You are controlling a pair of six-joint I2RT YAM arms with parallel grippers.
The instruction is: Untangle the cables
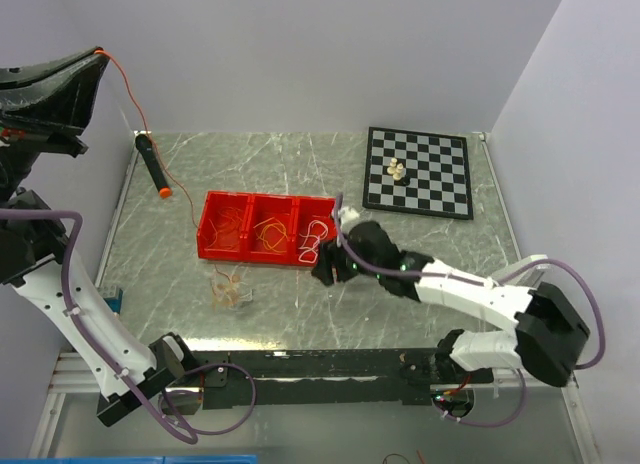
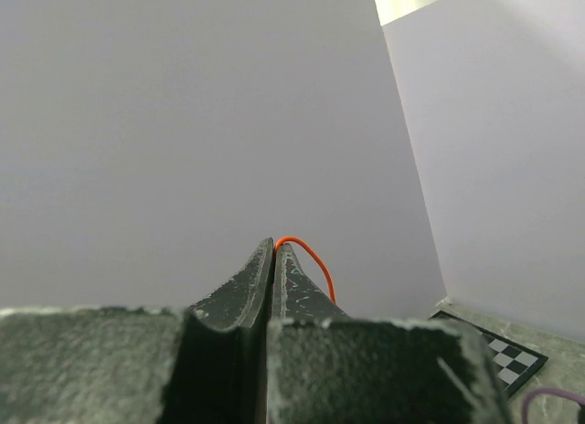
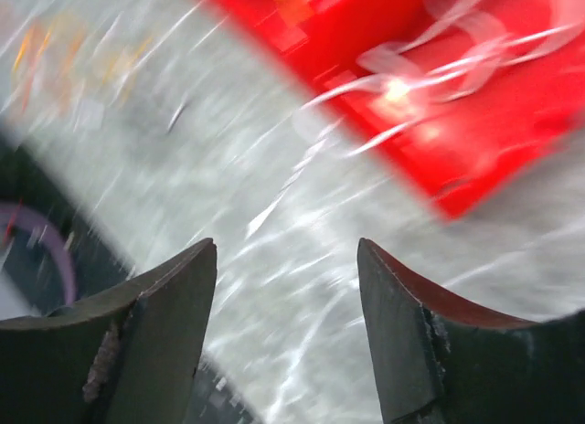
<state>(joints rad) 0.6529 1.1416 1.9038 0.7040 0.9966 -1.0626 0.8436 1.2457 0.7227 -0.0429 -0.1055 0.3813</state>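
Your left gripper [image 2: 274, 245] is raised high at the far left, well above the table [image 1: 300, 154]. Its jaws are pressed together on an orange cable [image 2: 312, 253], which curls out of the fingertips and hangs down toward the table's far left corner, where a black rod with an orange tip [image 1: 152, 162] lies. Your right gripper [image 3: 287, 246] sits low over bare table just beside the near right corner of the red tray [image 1: 250, 258], its fingers spread with nothing between them (the wrist view is blurred, but the gap is plain). The tray has three compartments: red and orange cables [image 1: 228, 224] in the left one, yellow cables [image 1: 272, 234] in the middle, and white cables [image 1: 315, 239] in the right one, nearest those spread fingers. A small pale clump [image 1: 225, 287] of wires lies on the table in front of the tray's left end. A chessboard [image 1: 430, 179] carrying a few light pieces [image 1: 398, 170] lies at the far right.
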